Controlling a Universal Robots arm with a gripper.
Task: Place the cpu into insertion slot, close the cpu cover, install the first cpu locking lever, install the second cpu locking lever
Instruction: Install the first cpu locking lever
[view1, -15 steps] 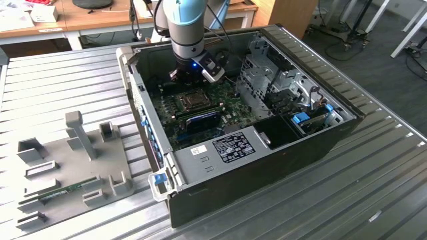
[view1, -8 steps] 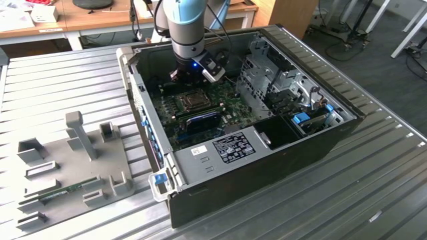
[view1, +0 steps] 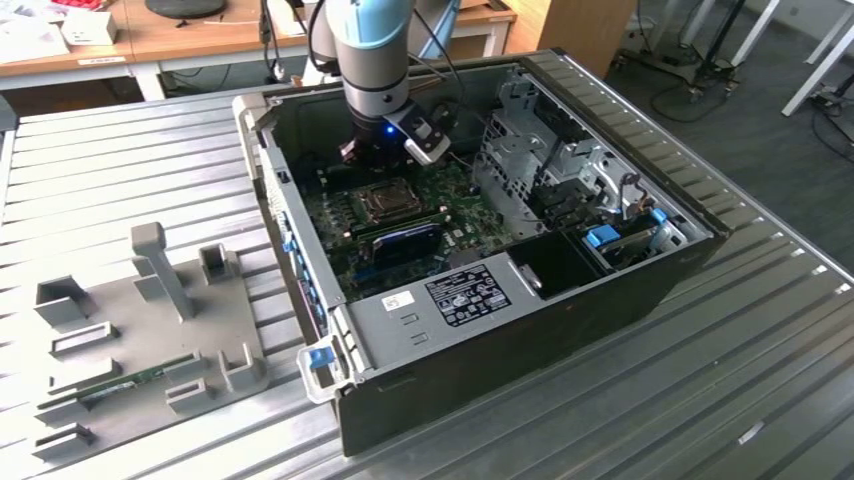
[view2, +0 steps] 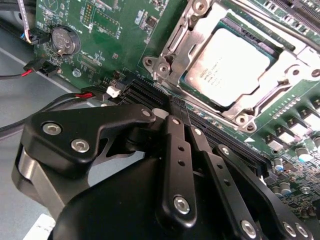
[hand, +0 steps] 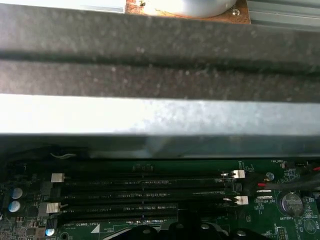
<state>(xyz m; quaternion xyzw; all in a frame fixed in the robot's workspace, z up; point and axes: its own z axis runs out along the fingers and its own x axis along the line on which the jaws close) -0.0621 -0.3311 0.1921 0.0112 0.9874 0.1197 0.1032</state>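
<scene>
In the second wrist view the black metal claw (view2: 175, 112) hangs closest to the camera, its linked fingers (view2: 176, 150) drawn together to a narrow tip with nothing between them. The tip sits over the black memory slots (view2: 210, 131) that run along the green motherboard (view2: 100, 25), just beside the socket and not touching it.

Just beyond the tip lies the small thin square cpu with a dull grey metal top (view2: 230, 65), seated flat in its socket. The silvery hinged metal cpu cover with an open window (view2: 200, 30) lies down around it, the chip's top showing through the window. Whether either locking lever is latched I cannot tell.

The chip looks light, stiff and fragile underneath, so it is probably best taken by two opposite edges of its metal top. The cover seems thin, springy metal, likely best pushed at its free edge.

In the exterior view the arm reaches down into the open black computer case (view1: 534, 330), which stands on the ribbed metal bench (view1: 120, 160); farther to the exterior view's left sits a grey fixture tray (view1: 147, 330).
</scene>
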